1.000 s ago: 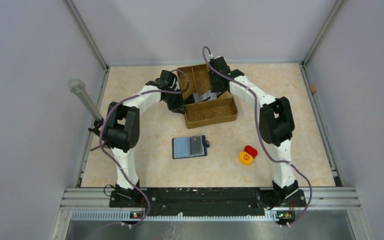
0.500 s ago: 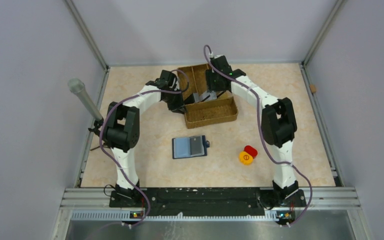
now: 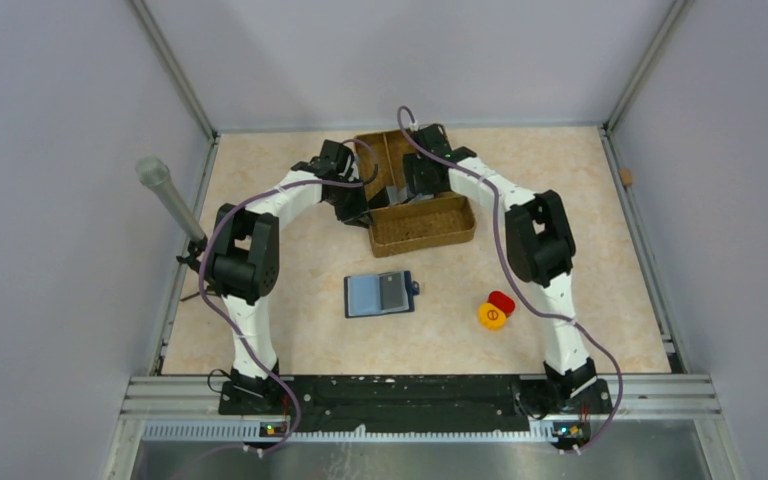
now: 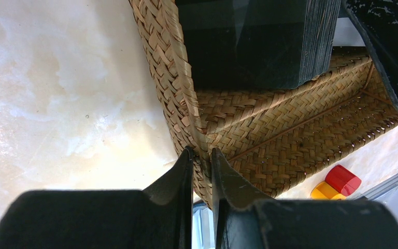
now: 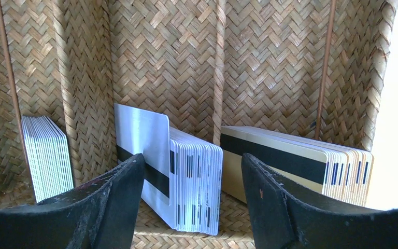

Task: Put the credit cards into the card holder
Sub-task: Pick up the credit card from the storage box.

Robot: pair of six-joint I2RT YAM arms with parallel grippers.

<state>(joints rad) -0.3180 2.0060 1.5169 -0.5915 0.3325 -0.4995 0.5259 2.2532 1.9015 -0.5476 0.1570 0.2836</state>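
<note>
Credit cards stand on edge in stacks inside the brown woven tray (image 5: 166, 57): a white stack (image 5: 186, 181) with one card leaning out, a gold stack (image 5: 295, 161) and a pale stack (image 5: 46, 155) at left. My right gripper (image 5: 193, 171) is open, straddling the white stack. My left gripper (image 4: 202, 153) is shut on the tray's wall (image 4: 179, 78). The dark blue card holder (image 3: 380, 293) lies open on the table, with a dark card in its right half.
A black stack (image 4: 249, 41) stands in the tray in the left wrist view. Red (image 3: 501, 302) and yellow (image 3: 492, 316) round pieces lie right of the holder. A grey cylinder (image 3: 168, 196) leans at the left wall.
My right gripper has moved a little left and lower into the tray. The left arm, the tray and the card holder have not moved.
</note>
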